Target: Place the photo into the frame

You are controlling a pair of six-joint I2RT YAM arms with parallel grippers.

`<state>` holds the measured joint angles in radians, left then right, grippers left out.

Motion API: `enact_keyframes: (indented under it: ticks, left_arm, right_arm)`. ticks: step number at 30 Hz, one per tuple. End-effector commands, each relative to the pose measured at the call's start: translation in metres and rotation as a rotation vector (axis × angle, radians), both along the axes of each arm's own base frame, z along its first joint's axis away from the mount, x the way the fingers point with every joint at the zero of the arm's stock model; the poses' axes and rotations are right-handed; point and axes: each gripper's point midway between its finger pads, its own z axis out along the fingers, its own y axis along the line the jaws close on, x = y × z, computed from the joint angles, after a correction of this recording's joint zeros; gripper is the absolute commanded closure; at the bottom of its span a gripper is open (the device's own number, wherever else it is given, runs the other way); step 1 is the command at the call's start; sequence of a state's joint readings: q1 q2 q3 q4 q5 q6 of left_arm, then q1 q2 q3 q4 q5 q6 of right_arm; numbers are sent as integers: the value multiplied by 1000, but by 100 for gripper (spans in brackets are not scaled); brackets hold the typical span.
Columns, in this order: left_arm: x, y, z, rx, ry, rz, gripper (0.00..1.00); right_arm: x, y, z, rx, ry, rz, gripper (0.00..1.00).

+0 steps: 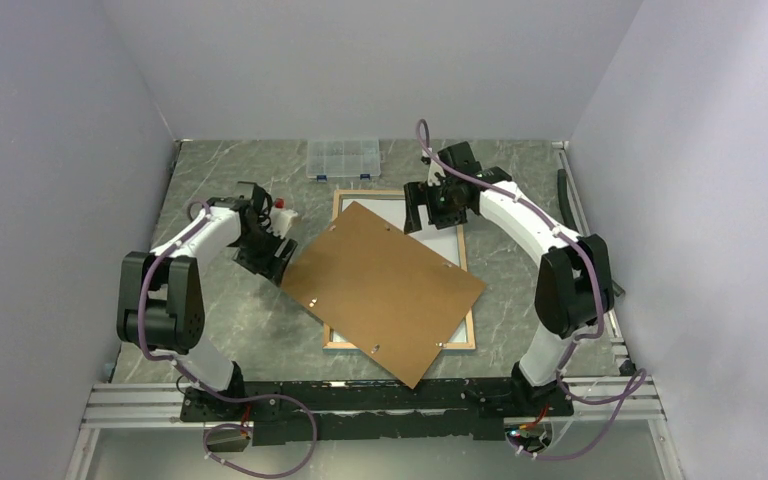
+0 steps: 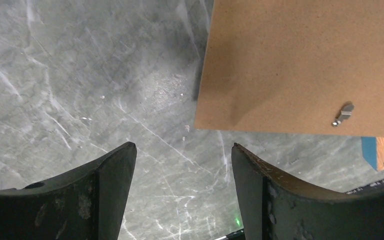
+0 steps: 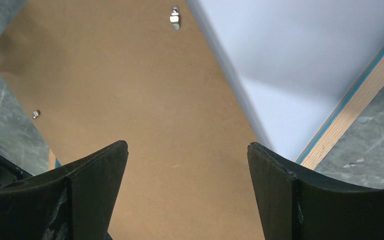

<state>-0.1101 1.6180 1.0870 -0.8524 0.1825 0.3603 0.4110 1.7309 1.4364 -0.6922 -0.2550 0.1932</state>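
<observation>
The frame point(image 1: 460, 345) lies flat in the middle of the counter point(image 1: 230, 330), its wood-coloured back facing up. A white surface point(image 3: 305, 60) shows inside its rim; whether this is the photo's back cannot be told. A brown board point(image 1: 385, 290) lies skewed across the frame, with one corner hanging past the near rim. The left gripper point(image 2: 182, 150) hangs just off the board's left corner, jaws wide and holding nothing. The right gripper point(image 3: 187, 147) hovers over the frame's far end, above the board and the white surface, also wide and holding nothing. A clear plastic box point(image 1: 343, 157) sits by the back wall.
</observation>
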Motion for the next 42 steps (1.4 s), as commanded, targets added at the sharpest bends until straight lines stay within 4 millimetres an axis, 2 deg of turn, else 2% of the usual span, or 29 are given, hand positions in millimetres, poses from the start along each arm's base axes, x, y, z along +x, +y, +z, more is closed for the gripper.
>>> enact_keyframes:
  ticks: [1, 4, 8, 14, 18, 24, 32, 36, 42]
  left_arm:
    - [18, 1, 6, 73, -105, 9, 25]
    - [16, 0, 1, 99, -92, -5, 27]
    - [8, 7, 8, 128, -109, -52, 27]
    - [-10, 4, 15, 111, -123, -156, 25]
    - [-12, -4, 6, 150, -172, -208, 24]
    - [3, -3, -19, 272, -255, -227, 23]
    - [29, -9, -14, 283, -375, -168, 23]
    - [33, -10, -19, 289, -365, -150, 23]
    - [43, -6, -30, 331, -354, -125, 24]
  right_arm:
    - [2, 0, -8, 71, 5, 17, 7]
    - [1, -9, -23, 78, 26, -12, 8]
    - [1, -13, -36, 85, 33, -28, 8]
    - [6, -14, -44, 83, 27, -47, 8]
    - [7, -16, -48, 85, 25, -54, 8]
    - [8, -17, -56, 100, 38, -55, 8]
    - [12, -20, -70, 100, 51, -66, 9]
    - [9, -25, -79, 102, 68, -80, 10]
    - [-2, -30, -79, 106, 68, -101, 11]
